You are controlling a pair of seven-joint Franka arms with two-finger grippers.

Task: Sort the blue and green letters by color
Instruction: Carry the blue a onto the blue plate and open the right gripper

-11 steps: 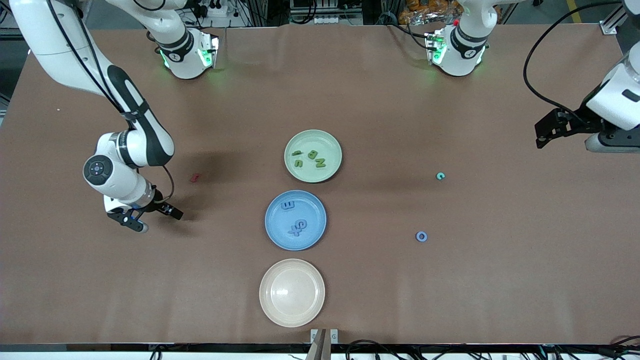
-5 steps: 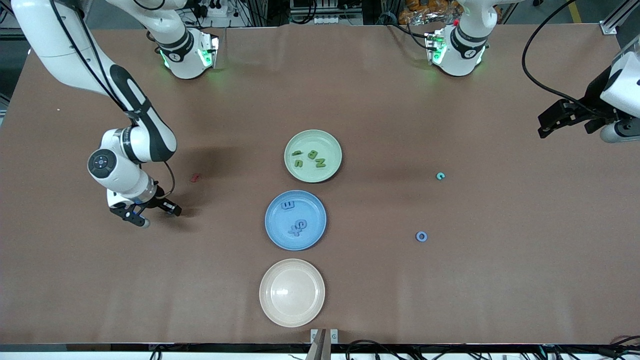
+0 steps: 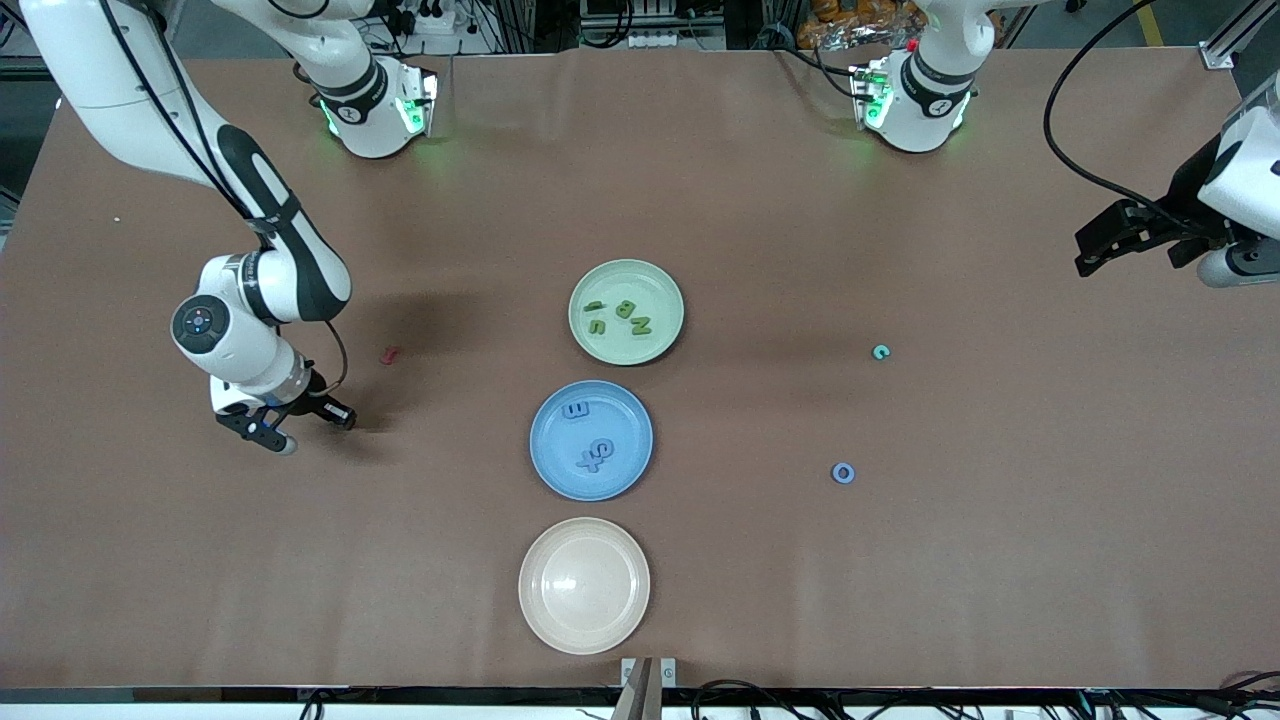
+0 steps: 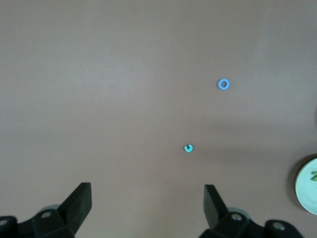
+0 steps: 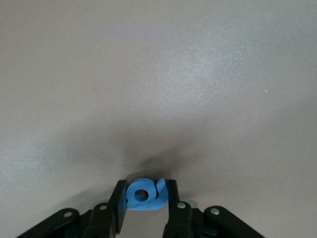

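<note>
Setting is a robotics laboratory. Evidence: two white arm bases (image 3: 375,105) with green indicator lights bolted along the upper edge of the frame on a brown-covered table (image 3: 900,600); aluminium framing (image 3: 1228,40) at upper right; power strips and cabling (image 3: 640,25) along the top edge.

Counting on the desk:
Three plates (image 3: 584,585); four green letters (image 3: 620,317); five blue letters (image 3: 843,473); one teal letter (image 3: 880,352); one red letter (image 3: 390,355) are showing.

middle plate (image 3: 591,441): 3 letters (image 3: 592,447) in it | 4-letter plate (image 3: 626,311) farther | bare plate (image 3: 584,585) nearer | ring letter (image 3: 843,473) toward left arm's end
</note>
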